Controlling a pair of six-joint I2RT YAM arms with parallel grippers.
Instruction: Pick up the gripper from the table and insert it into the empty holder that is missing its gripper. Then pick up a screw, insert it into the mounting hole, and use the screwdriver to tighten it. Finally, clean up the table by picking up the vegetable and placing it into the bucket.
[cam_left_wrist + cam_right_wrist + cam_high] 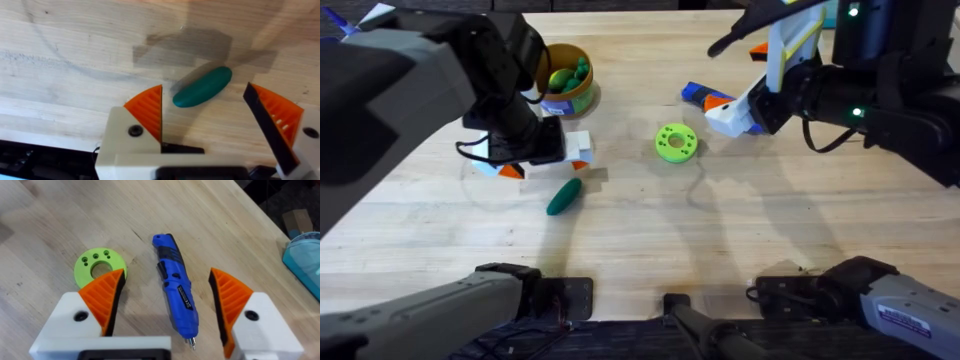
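The left gripper (pixel 205 117), jaws apart, hovers over the vegetable (pixel 203 87) mid-table; the right gripper (pixel 165 300), jaws apart, straddles the screwdriver (pixel 175 289).

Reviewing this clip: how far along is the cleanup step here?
Not done: the vegetable lies on the table, outside the bucket. In hand: the open left gripper hovers over it. The open right gripper sits over the screwdriver.

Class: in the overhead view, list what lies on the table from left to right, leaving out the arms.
Vegetable → bucket → bright green ring → blue screwdriver.
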